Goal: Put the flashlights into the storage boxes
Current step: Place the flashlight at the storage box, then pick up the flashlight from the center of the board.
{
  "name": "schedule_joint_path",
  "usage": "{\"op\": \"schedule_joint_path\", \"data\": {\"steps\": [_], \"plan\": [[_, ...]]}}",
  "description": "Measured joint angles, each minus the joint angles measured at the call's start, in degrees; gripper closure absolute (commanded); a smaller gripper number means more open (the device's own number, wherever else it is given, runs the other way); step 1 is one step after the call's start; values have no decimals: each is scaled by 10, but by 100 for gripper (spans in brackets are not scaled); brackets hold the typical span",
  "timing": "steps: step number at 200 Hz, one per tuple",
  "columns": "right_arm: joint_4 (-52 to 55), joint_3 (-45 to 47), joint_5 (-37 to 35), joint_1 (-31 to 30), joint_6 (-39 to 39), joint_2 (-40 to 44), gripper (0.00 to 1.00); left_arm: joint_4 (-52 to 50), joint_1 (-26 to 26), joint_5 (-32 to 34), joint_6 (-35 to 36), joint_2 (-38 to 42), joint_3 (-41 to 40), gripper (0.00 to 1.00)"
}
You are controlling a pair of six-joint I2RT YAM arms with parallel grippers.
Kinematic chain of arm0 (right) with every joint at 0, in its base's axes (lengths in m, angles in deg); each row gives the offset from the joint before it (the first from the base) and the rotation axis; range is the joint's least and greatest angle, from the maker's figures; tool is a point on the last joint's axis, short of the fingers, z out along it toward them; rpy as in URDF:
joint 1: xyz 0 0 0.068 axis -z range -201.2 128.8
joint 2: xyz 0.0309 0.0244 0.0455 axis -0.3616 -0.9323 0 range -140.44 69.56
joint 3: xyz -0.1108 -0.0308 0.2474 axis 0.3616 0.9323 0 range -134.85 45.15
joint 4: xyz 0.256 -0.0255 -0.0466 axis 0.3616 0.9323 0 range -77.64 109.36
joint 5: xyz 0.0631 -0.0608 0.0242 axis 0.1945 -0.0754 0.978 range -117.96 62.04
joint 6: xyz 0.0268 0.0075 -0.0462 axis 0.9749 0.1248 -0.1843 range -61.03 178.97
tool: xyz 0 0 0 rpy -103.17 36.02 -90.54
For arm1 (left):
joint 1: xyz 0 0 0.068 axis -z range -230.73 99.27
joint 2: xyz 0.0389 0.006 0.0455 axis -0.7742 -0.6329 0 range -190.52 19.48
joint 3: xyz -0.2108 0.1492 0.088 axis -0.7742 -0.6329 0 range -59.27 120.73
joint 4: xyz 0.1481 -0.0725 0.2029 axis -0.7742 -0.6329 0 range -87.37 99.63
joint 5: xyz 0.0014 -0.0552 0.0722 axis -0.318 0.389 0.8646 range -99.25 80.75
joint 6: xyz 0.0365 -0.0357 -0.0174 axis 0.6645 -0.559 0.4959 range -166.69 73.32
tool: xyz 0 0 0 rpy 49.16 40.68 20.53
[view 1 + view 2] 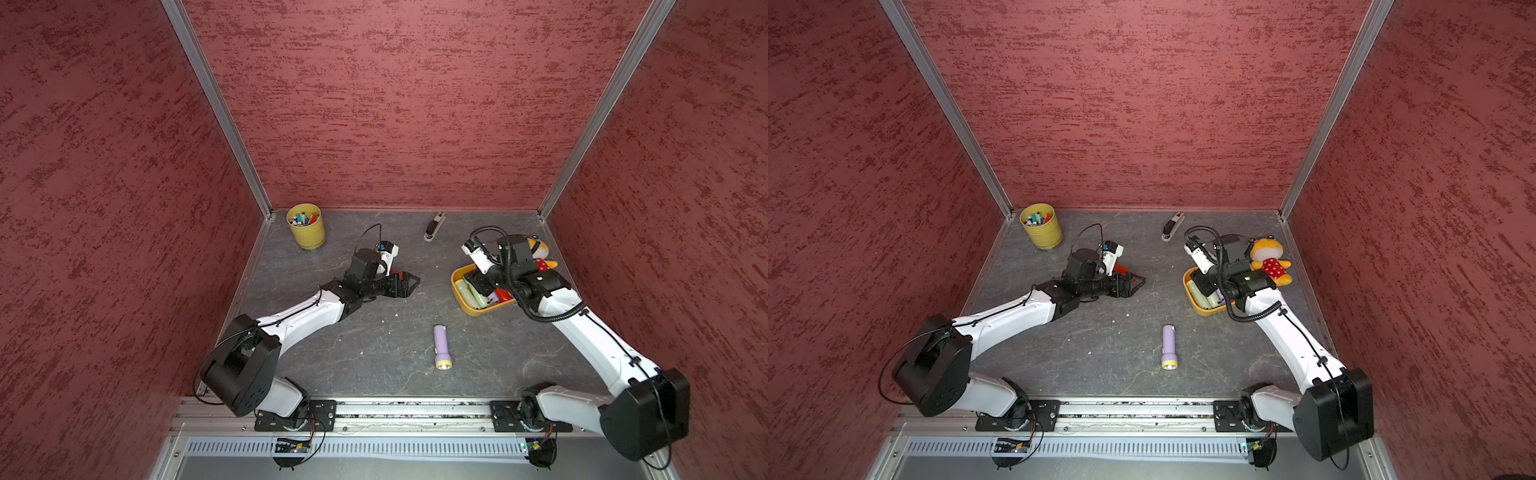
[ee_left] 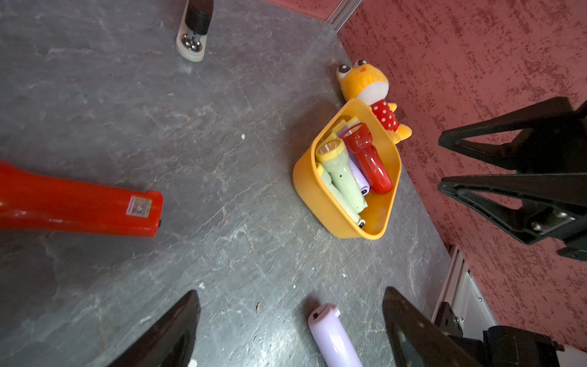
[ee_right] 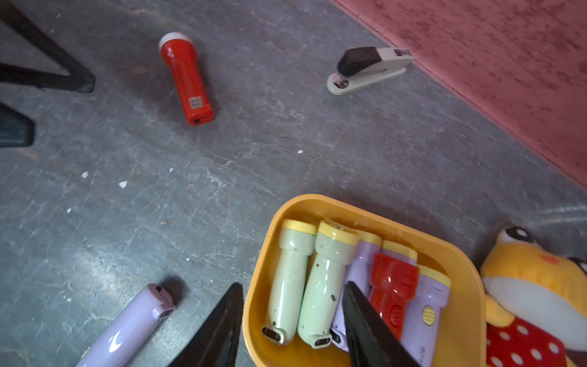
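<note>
An orange-yellow storage box (image 1: 457,291) (image 3: 317,203) sits at the right and holds several flashlights: two pale green (image 3: 289,279), one red (image 3: 394,282) and lilac ones (image 3: 427,305). My right gripper (image 3: 292,286) (image 1: 478,284) hangs open over the box's near-left rim, both fingers well above the box, gripping nothing. A lilac flashlight (image 1: 441,347) (image 2: 330,336) lies on the table in front. A red flashlight (image 3: 187,79) (image 2: 79,203) lies mid-table just beside my left gripper (image 2: 290,295) (image 1: 409,282), which is wide open, raised and empty.
A yellow ribbed cup of pens (image 1: 306,226) stands at the back left. A grey stapler (image 1: 434,226) lies by the back wall. A plush toy (image 1: 1268,259) rests behind the box, against the right wall. Red walls close three sides.
</note>
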Motion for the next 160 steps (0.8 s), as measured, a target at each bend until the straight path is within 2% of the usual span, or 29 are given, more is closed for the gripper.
{"op": "schedule_joint_path", "data": {"steps": [46,76,100,128,160], "plan": [[42,30,-10,-85,-135,-13,40,-13,-27,-2,-31,15,-43,10],[103,-7,-14,-120,-134,-89,44,-18,-42,-10,-41,15,-50,10],[126,-29,-12,-152,-60,-146,41,-17,-43,-13,-40,15,-52,11],[149,-46,0,-192,100,-183,43,-22,-43,-14,-38,15,-55,10],[92,-15,35,-205,299,-141,42,-24,-47,-13,-36,15,-55,11]]}}
